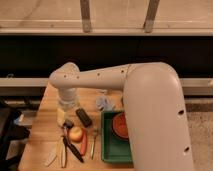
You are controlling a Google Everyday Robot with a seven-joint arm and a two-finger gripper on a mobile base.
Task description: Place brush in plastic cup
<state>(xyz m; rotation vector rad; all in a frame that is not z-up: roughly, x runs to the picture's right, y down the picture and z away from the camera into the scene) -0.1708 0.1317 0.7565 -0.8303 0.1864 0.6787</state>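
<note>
Camera view, left of centre: the gripper hangs from the white arm over the wooden surface, its fingers apart and holding nothing. One brush lies just below it, with its dark head uppermost beside one round fruit and two pale flat utensils. One fork lies beside one green tray, which holds one red bowl. One plastic cup sits above the tray.

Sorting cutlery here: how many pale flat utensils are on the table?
2: one pale utensil nearest the front-left corner, another beside the brush. The arm may hide more. The gripper hovers near the brush's head.
</note>
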